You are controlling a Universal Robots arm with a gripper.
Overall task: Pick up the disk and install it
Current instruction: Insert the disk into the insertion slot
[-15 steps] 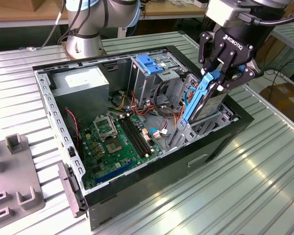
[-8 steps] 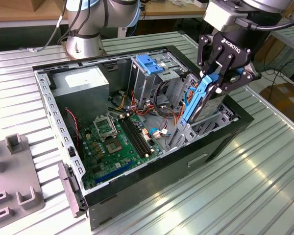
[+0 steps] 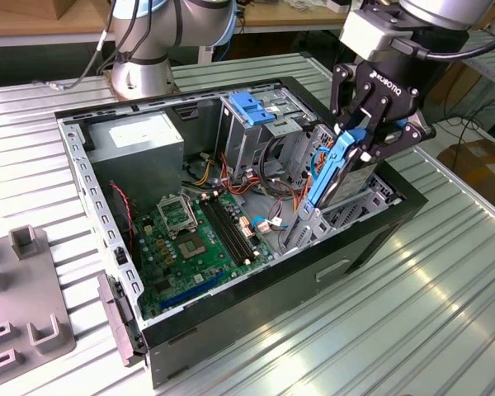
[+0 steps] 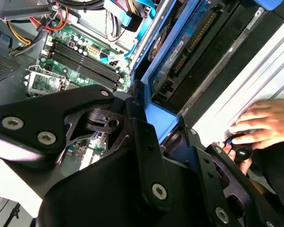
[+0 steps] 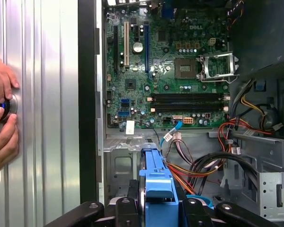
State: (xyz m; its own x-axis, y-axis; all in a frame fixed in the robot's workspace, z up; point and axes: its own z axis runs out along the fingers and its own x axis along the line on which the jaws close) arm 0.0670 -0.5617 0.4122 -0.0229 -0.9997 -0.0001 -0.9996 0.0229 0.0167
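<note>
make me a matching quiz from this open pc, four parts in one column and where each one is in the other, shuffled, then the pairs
Things
1. silver-grey metal hard drive in a blue plastic bracket
2. large grey metal power-supply box
3. green rectangular motherboard
4. blue plastic latch

Places
a. on top of the metal drive cage
b. flat on the floor of the black computer case
c. held tilted in the black gripper
d. in the case's far corner at the exterior view's left

Pairs: 1-c, 2-d, 3-b, 4-a
</note>
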